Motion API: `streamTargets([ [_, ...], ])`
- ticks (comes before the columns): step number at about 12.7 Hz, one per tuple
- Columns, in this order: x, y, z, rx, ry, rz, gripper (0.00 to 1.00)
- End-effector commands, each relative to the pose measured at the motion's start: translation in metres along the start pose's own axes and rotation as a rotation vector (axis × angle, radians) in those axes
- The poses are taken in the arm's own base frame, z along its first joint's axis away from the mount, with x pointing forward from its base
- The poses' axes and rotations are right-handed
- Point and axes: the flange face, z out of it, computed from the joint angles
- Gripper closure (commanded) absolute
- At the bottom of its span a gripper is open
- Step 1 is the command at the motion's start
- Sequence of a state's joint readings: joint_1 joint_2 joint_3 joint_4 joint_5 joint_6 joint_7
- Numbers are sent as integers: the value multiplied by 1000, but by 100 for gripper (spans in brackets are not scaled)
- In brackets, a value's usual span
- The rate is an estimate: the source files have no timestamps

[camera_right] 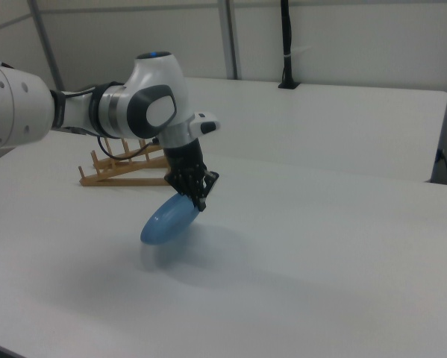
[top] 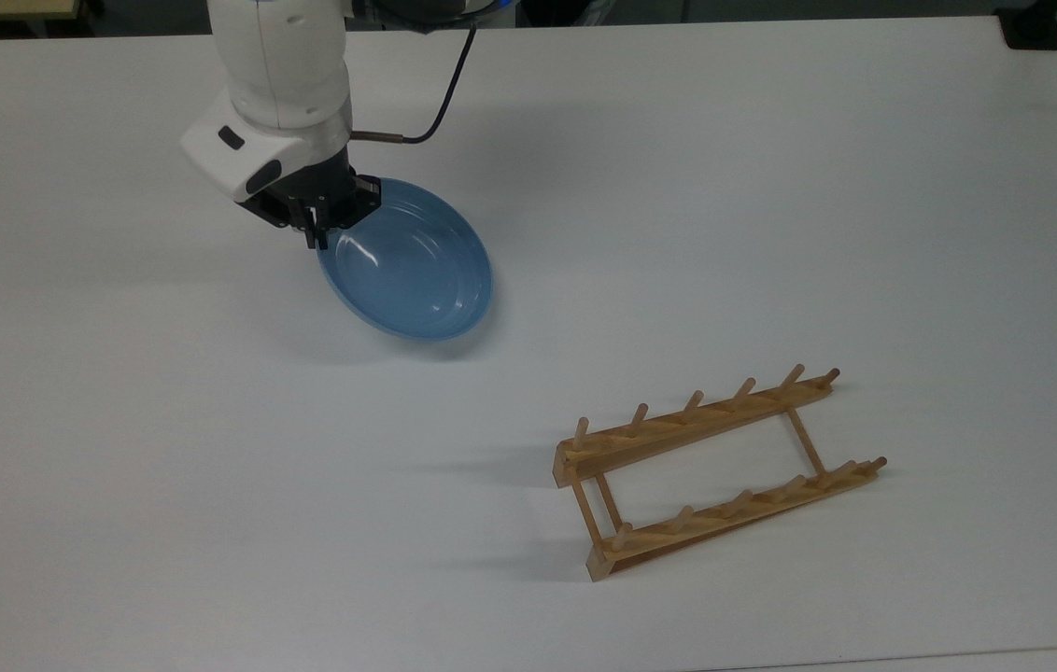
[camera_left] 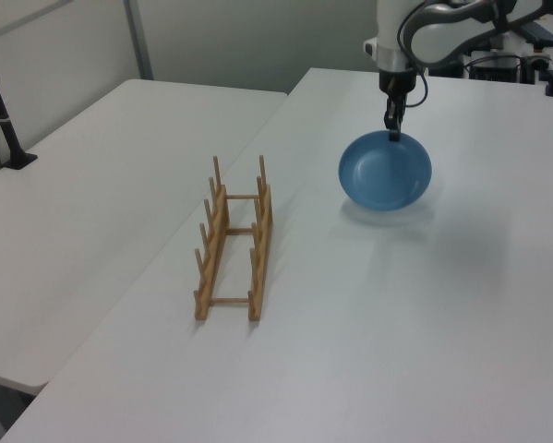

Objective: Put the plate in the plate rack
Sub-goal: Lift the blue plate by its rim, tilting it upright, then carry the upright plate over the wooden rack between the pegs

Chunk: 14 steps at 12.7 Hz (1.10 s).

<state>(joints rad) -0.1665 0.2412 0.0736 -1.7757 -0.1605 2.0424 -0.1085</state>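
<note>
While hand point(top: 316, 227) grips rim, plate point(top: 409, 266) hangs tilted (off table point(top: 771, 187)).

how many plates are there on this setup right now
1. The plate hangs tilted above the table, its rim pinched by the end effector, well apart from the plate rack, which holds none.

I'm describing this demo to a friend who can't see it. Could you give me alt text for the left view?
A white robot arm's gripper pinches the rim of a light-blue plate and holds it tilted, lifted off a white table. Toward the left view's left, a wooden plate rack with upright pegs stands apart from the plate, with nothing in it.
</note>
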Motion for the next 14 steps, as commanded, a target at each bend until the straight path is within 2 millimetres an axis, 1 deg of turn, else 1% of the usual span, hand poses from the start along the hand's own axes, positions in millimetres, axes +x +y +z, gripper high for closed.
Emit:
streamTargets([
  [1, 6, -5, -38, 1, 44, 23, 100],
  [3, 15, -7, -83, 12, 132, 35, 100],
  [4, 19, -10, -109, 19, 184, 39, 100],
  [5, 23, -17, -129, 12, 222, 44, 100],
  [7, 29, -32, -163, -2, 294, 84, 100],
  [8, 30, -38, -174, -38, 317, 103, 100],
  [9, 30, -47, -189, -89, 354, 130, 100],
  [10, 31, -70, -203, -134, 401, 135, 100],
  [11, 32, -95, -211, -202, 448, 164, 100],
  [12, 33, -123, -215, -278, 508, 222, 100],
  [13, 34, -157, -215, -329, 584, 299, 100],
  [14, 37, -172, -212, -347, 632, 361, 100],
])
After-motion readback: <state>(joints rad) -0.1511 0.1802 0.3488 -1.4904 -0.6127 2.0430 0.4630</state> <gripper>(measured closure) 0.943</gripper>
